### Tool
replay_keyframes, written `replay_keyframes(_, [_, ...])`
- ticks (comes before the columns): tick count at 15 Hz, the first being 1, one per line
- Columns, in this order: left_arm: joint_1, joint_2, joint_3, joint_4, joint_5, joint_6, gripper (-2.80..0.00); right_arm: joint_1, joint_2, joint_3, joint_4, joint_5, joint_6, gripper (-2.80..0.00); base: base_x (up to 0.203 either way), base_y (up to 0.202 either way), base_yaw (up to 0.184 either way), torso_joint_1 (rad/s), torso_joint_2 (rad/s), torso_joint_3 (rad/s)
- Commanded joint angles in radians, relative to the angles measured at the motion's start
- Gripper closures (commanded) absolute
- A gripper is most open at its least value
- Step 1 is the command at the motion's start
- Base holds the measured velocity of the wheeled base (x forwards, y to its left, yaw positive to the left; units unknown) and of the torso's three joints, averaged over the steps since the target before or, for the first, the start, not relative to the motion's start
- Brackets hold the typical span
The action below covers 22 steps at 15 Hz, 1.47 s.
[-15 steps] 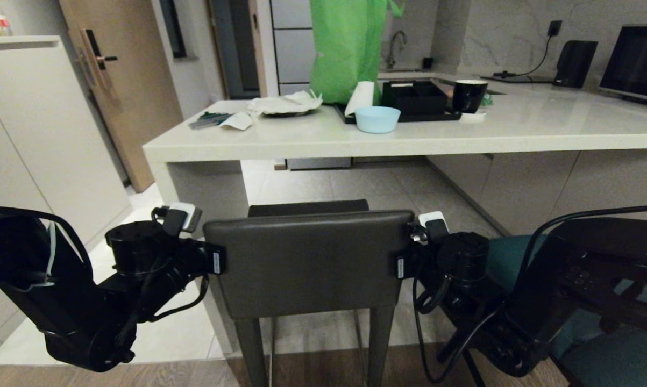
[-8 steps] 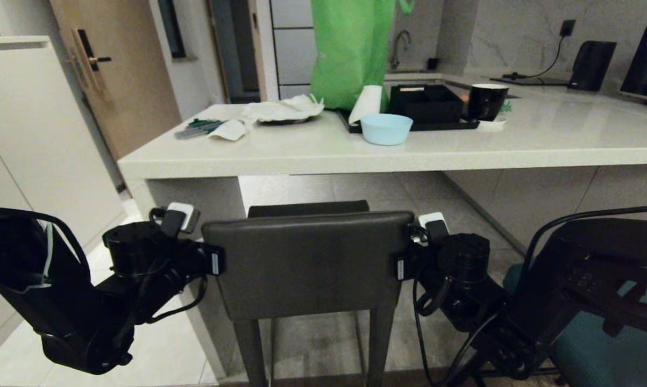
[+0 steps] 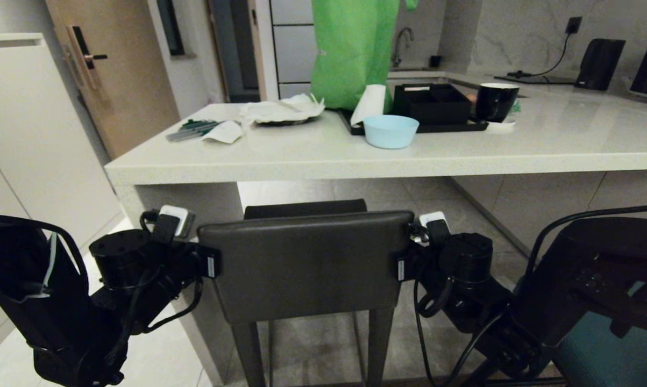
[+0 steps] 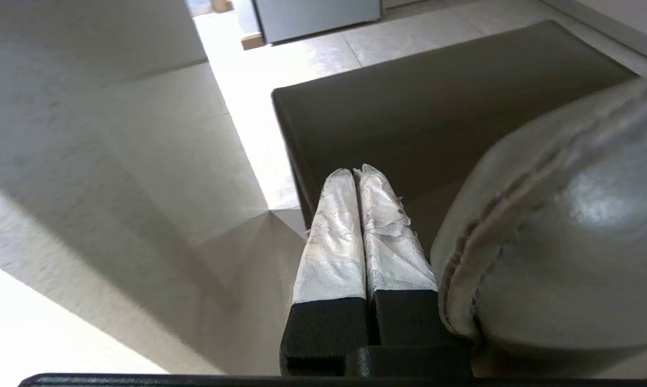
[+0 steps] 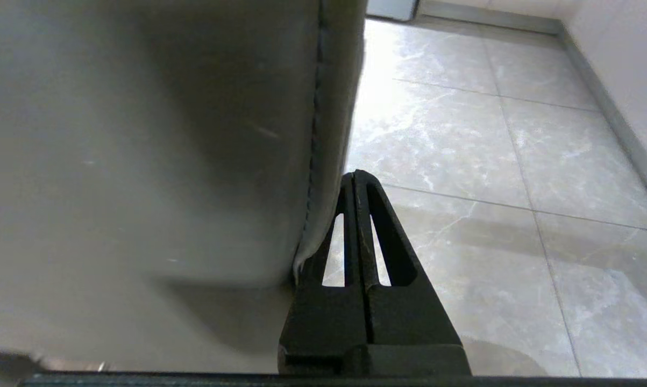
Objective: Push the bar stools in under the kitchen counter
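I've got the grey stool (image 3: pixel 307 258) squeezed between the left gripper (image 4: pixel 356 177) and right gripper (image 5: pixel 357 180) (both pinched together, holding nothing), seat nosing under the counter (image 3: pixel 355 156), so I'd keep pressure even and roll straight in, minding the teal stool (image 3: pixel 613 344).

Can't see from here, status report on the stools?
Both grippers shut, left and right flanking grey stool back. Seat going under counter. Teal stool waiting.
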<state>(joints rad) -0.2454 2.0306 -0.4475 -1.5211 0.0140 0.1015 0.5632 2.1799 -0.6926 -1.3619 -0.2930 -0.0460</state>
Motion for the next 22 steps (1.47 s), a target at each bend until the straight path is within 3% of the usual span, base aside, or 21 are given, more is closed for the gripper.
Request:
replay_keyframes(1, [0.029, -0.010, 0.006, -0.009, 0.007, -0.001, 0.00, -0.010, -0.033, 0.016, -0.013, -0.006, 0.000, 0.00, 0.000, 0.000, 0.000, 0.000, 0.00, 0.000])
replay_keyframes(5, [0.129, -0.038, 0.012, -0.009, -0.001, -0.003, 0.00, -0.100, -0.102, 0.066, -0.012, -0.004, 0.016, 0.00, 0.000, 0.000, 0.000, 0.000, 0.00, 0.000])
replay_keyframes(9, [0.127, -0.074, 0.114, -0.009, -0.004, -0.008, 0.00, -0.095, -0.161, 0.132, -0.013, -0.003, 0.024, 0.00, 0.000, 0.000, 0.000, 0.000, 0.00, 0.000])
replay_keyframes(13, [0.128, -0.259, 0.259, -0.009, -0.025, -0.068, 0.00, -0.082, -0.354, 0.257, -0.008, -0.007, 0.020, 0.00, 0.000, 0.000, 0.000, 0.000, 0.00, 0.000])
replay_keyframes(17, [0.133, -0.511, 0.377, -0.007, -0.018, -0.085, 0.00, -0.129, -0.677, 0.344, 0.048, -0.029, -0.052, 0.00, 0.000, 0.000, 0.000, 0.000, 0.00, 0.000])
replay_keyframes(19, [0.149, -0.675, 0.393, 0.060, 0.000, -0.087, 0.00, -0.215, -0.849, 0.359, 0.117, -0.033, -0.087, 0.00, 0.000, 0.000, 0.000, 0.000, 0.00, 0.000])
replay_keyframes(22, [0.166, -0.965, 0.376, 0.286, 0.074, -0.113, 0.00, -0.347, -1.110, 0.382, 0.242, -0.033, -0.116, 0.00, 0.000, 0.000, 0.000, 0.000, 0.00, 0.000])
